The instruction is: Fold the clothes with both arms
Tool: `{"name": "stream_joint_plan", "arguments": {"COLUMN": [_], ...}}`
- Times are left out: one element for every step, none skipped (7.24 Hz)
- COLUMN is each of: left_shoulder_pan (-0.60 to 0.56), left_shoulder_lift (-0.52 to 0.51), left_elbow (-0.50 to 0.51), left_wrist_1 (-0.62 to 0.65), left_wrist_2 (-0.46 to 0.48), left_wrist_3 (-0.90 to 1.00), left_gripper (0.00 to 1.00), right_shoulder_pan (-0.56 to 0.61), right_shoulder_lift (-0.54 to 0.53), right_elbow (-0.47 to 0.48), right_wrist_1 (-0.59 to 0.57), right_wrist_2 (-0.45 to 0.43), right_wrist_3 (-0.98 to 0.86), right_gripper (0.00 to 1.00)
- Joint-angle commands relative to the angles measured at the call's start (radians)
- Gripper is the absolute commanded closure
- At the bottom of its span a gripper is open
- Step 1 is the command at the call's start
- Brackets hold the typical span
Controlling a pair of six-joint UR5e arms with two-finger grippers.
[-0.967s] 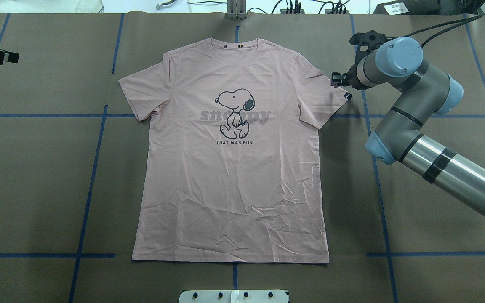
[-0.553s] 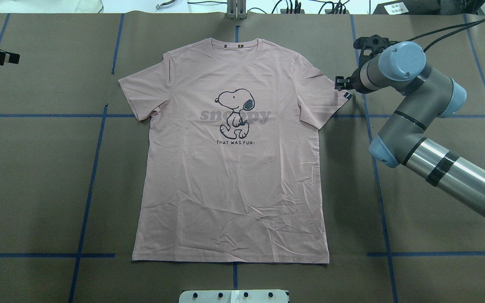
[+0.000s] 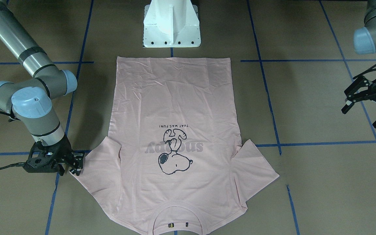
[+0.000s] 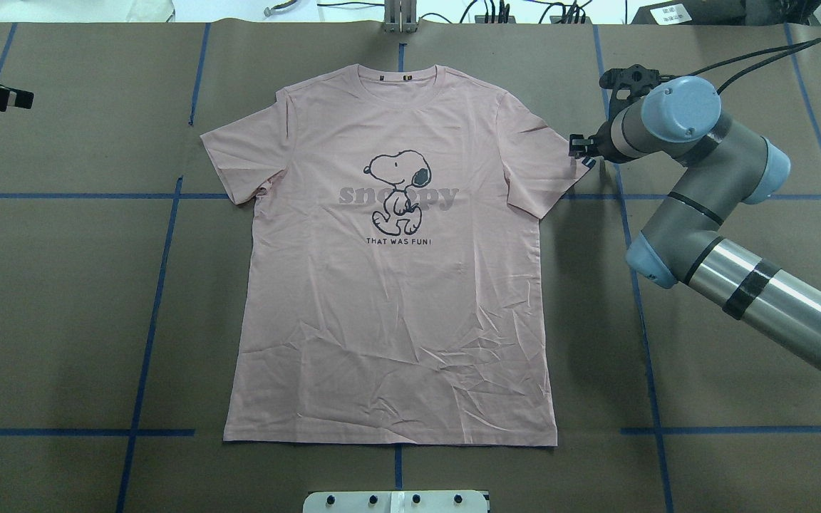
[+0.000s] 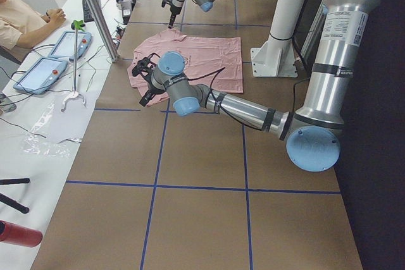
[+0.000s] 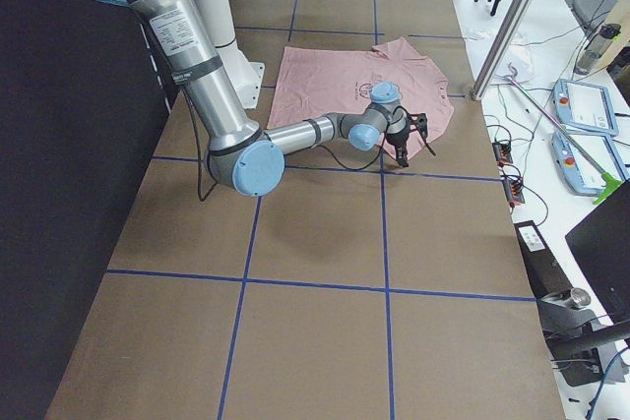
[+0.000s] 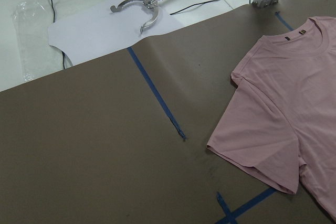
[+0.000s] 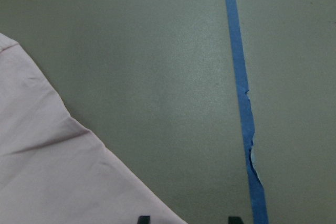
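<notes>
Pale pink T-shirt (image 4: 396, 299) lies flat, print up, on the brown table (image 4: 61, 285), straight out from the white pedestal (image 3: 171, 23). Its hem is nearest the pedestal, its collar farthest, and both sleeves are spread. The dog outline (image 4: 398, 192) sits on the chest, past the shirt's middle as seen from the pedestal.

Out from the pedestal on the robot's right, the right gripper (image 3: 75, 164) is low at the tip of the sleeve w/ the small dark tag (image 4: 588, 163). Its fingers stand a narrow way apart (wrist cam shows both black tips (image 8: 143, 220), sleeve edge running btwn them) and are not closed on cloth. A blue tape line (image 8: 239, 77) runs just beside that sleeve tip.

On the pedestal's other side, the left gripper (image 3: 362, 116) hangs above the table w/ fingers spread wide, holding nothing, well apart from the shirt's other sleeve.
</notes>
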Motion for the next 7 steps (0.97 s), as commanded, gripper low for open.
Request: {"name": "stream_joint_plan", "arguments": {"left_shoulder_pan": [0.0, 0.0, 0.0, 0.0, 0.0, -0.002, 0.0], "left_shoulder_lift": [0.001, 0.001, 0.001, 0.001, 0.001, 0.001, 0.001], "left_elbow": [0.0, 0.0, 0.0, 0.0, 0.0, 0.0, 0.0], "left_wrist_1": [0.0, 0.0, 0.0, 0.0, 0.0, 0.0, 0.0], "left_wrist_2": [0.0, 0.0, 0.0, 0.002, 0.0, 0.0, 0.0], "left_wrist_3": [0.002, 0.002, 0.002, 0.002, 0.004, 0.004, 0.004], "left_gripper": [0.01, 0.01, 0.01, 0.01, 0.01, 0.01, 0.01], "right_shoulder_pan": [-0.006, -0.007, -0.012, -0.015, -0.016, -0.018, -0.018], "right_shoulder_lift": [-0.001, -0.001, -0.002, -0.001, -0.001, -0.001, 0.001], "right_elbow": [0.0, 0.0, 0.0, 0.0, 0.0, 0.0, 0.0], "right_wrist_1": [0.0, 0.0, 0.0, 0.0, -0.002, -0.002, -0.002], "right_wrist_2": [0.0, 0.0, -0.008, -0.012, -0.012, -0.012, -0.011], "right_wrist_3": [0.0, 0.0, 0.0, 0.0, 0.0, 0.0, 0.0], "right_gripper": [0.42, 0.43, 0.45, 0.5, 0.52, 0.71, 1.0]}}
